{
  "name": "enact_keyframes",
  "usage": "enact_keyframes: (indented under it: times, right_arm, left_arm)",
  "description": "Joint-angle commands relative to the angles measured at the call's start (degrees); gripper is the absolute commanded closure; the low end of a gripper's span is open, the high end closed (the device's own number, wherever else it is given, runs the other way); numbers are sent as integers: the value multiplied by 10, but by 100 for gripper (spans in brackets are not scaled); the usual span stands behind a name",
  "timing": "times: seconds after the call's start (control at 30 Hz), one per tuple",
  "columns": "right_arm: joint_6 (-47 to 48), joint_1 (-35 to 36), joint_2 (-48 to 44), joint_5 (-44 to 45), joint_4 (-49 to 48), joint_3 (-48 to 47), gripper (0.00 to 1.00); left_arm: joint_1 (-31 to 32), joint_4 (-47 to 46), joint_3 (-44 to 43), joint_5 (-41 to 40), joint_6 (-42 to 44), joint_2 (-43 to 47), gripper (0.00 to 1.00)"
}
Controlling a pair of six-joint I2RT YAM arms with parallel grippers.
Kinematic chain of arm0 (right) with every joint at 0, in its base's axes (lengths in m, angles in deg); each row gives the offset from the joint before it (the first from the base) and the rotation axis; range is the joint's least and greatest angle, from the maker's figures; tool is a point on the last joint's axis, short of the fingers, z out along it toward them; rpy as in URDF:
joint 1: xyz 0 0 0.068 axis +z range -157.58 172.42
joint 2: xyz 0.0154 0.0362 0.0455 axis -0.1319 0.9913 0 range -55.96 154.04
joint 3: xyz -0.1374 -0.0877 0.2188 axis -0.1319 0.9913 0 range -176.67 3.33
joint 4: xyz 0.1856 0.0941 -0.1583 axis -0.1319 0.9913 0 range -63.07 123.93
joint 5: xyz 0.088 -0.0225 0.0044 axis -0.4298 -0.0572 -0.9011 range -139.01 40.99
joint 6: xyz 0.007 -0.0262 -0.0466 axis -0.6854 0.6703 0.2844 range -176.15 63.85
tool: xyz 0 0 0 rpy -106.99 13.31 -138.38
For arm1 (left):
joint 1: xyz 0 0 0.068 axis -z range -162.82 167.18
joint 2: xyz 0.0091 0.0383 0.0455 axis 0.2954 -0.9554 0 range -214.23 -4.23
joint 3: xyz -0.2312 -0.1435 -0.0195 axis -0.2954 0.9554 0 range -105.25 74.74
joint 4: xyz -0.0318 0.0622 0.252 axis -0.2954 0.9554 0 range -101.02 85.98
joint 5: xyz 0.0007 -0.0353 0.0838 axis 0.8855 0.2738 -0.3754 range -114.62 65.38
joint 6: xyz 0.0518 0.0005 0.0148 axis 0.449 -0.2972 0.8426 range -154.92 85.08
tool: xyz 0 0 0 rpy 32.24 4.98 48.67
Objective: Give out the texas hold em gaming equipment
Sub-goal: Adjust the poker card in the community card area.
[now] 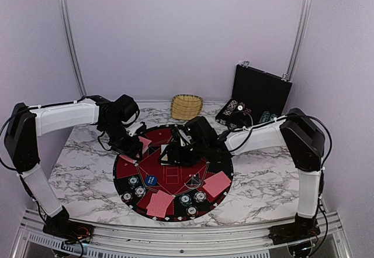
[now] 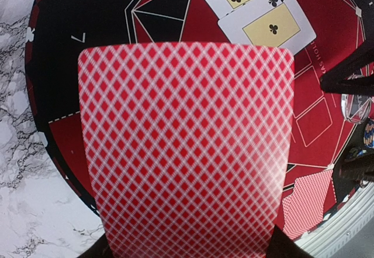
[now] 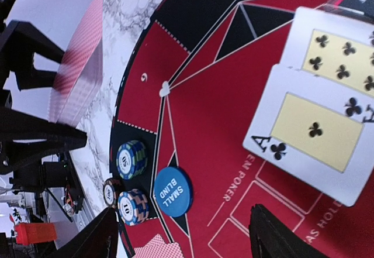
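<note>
Left pincer (image 1: 133, 142) pinches red-backed card (image 2: 187, 152) at 10 o'clock of mat (image 1: 146, 164); likely light, bendy, slick, so hold by short edge. Right pincer (image 3: 186, 240) wide, empty.

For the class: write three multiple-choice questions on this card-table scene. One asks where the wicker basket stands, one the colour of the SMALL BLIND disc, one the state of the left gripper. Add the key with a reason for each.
1. Where is the wicker basket relative to the round mat?
A. on its centre
B. beyond its far edge, on the marble table
C. at its near edge

2. What colour is the SMALL BLIND disc?
A. blue
B. orange
C. green

3. What state is the left gripper in?
A. jaws open, empty
B. jaws shut on a red-backed card
C. jaws shut on nothing

Key:
1 B: the top view shows it on marble past the mat.
2 A: the right wrist view shows it blue.
3 B: the card fills the left wrist view, its lower edge between the jaws.
</note>
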Motion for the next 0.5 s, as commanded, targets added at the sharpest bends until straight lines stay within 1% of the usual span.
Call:
enact_keyframes:
  times: [0.0, 0.3, 0.47]
  right_arm:
    - [-8, 15, 24, -12, -11, -24, 25]
    - [-15, 14, 77, -21, -25, -53, 25]
    - [-14, 0, 93, -14, -21, -63, 25]
  left_arm:
    - [-3, -7, 2, -6, 1, 24, 58]
    - [-3, -7, 4, -5, 0, 30, 58]
    - [-3, -7, 9, -5, 1, 34, 58]
